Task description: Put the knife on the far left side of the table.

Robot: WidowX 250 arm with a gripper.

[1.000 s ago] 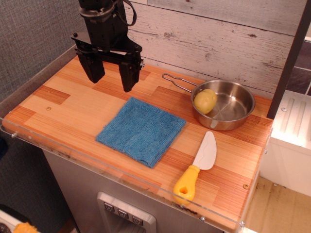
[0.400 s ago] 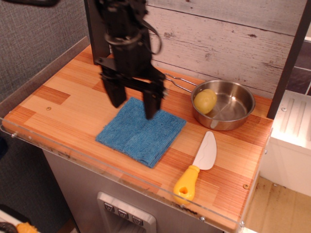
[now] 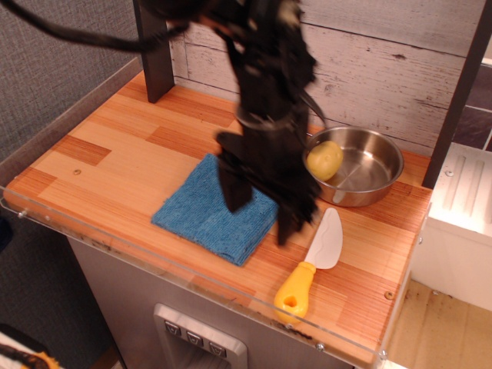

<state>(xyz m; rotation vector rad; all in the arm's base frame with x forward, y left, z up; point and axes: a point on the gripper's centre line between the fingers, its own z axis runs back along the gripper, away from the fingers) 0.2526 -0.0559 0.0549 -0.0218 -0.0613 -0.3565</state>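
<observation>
Gripper (image 3: pixel 261 206) – jaws wide apart, empty (blurred) – above the cloth (image 3: pixel 211 215), near the knife (image 3: pixel 314 264).

Arm swings from back-left corner of the table (image 3: pixel 115 154) across to the centre-right. A second ago the gripper (image 3: pixel 261 211) hangs over the bare wood at the back left; shortly after, it is over the blue cloth's (image 3: pixel 204 211) back edge; now it is over the cloth's right side, just left of the knife (image 3: pixel 317 260) blade, and lower in frame. Fingers (image 3: pixel 290 219) apart in all three, pointing down. Arm body now blocks the pan's (image 3: pixel 369 165) wire handle and the cloth's right corner, both visible earlier. Back-left wood and a dark upright post (image 3: pixel 154 54) are now uncovered. Arm is motion-blurred now, sharper earlier.
</observation>
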